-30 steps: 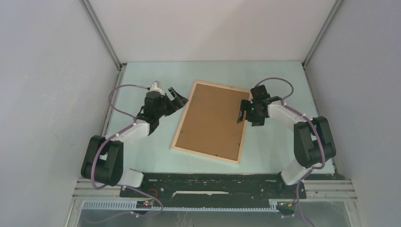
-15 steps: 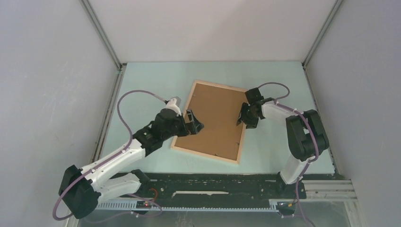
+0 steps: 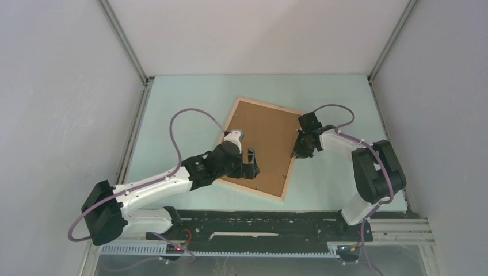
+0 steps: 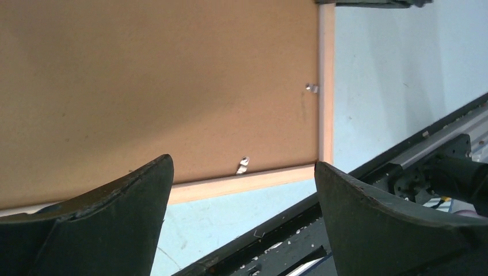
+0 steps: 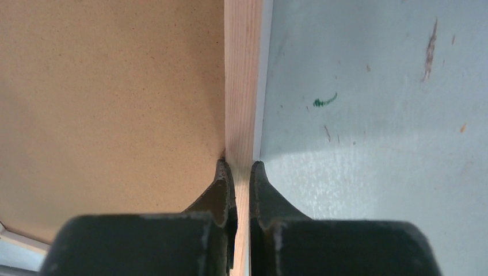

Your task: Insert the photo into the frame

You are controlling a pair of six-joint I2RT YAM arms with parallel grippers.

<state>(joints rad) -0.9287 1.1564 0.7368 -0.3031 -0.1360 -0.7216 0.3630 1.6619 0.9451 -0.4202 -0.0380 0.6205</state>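
The frame point(image 3: 270, 104) lies face down on the pale green table, its thin light-wood rail around a brown backing board point(image 3: 267, 135). My right gripper point(image 3: 296, 152) is shut on the frame's right rail point(image 5: 241, 75), one finger on the board side and one on the table side point(image 5: 239, 164). My left gripper point(image 3: 251, 163) hovers open over the frame's near part, fingers wide apart point(image 4: 241, 161) with nothing between them. Under it the wrist view shows the backing board point(image 4: 144, 86), the near right corner rail point(image 4: 326, 86) and two small metal tabs point(image 4: 244, 165). The photo is not in view.
The black base rail point(image 3: 259, 221) runs along the table's near edge, close below the frame's near corner point(image 4: 403, 155). White walls with aluminium posts point(image 3: 124, 40) enclose the table on three sides. Bare table point(image 5: 374, 115) lies right of the frame.
My left arm swung from left of the frame out over its near part, staying open. My right gripper came down and shut on the frame's right rail. The frame shifted slightly.
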